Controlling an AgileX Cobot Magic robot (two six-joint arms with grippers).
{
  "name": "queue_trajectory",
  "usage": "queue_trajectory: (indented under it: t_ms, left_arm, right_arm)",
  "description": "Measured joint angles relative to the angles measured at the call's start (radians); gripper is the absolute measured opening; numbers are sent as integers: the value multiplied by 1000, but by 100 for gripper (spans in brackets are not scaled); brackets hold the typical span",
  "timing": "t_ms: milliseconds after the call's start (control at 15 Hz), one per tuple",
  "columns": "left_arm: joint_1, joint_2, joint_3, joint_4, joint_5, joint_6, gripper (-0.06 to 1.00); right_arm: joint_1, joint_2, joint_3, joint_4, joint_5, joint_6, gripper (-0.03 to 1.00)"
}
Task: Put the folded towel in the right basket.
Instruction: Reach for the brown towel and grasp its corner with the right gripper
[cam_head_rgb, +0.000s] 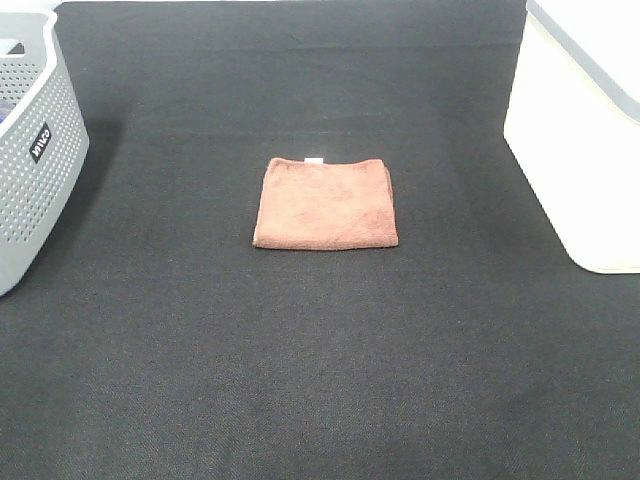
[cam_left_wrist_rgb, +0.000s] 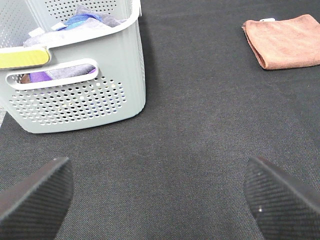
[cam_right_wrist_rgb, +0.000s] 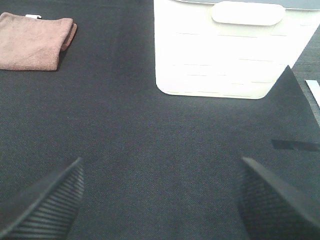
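A folded brown towel (cam_head_rgb: 326, 203) lies flat on the black cloth in the middle of the table. It also shows in the left wrist view (cam_left_wrist_rgb: 285, 40) and in the right wrist view (cam_right_wrist_rgb: 34, 41). The white basket (cam_head_rgb: 585, 130) stands at the right edge; the right wrist view shows its wall (cam_right_wrist_rgb: 230, 55) with a handle slot. Neither arm shows in the high view. My left gripper (cam_left_wrist_rgb: 160, 200) is open and empty above bare cloth, well away from the towel. My right gripper (cam_right_wrist_rgb: 160, 200) is open and empty in front of the white basket.
A grey perforated basket (cam_head_rgb: 30, 150) stands at the left edge; the left wrist view shows its wall (cam_left_wrist_rgb: 85, 95) and several coloured cloths inside it. A black cloth (cam_head_rgb: 320, 380) covers the whole table.
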Motion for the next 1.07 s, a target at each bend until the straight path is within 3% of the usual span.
queue_trajectory:
  t_ms: [1067]
  left_arm:
    - [0,0,0,0,0,0,88]
  right_arm:
    - [0,0,0,0,0,0,78]
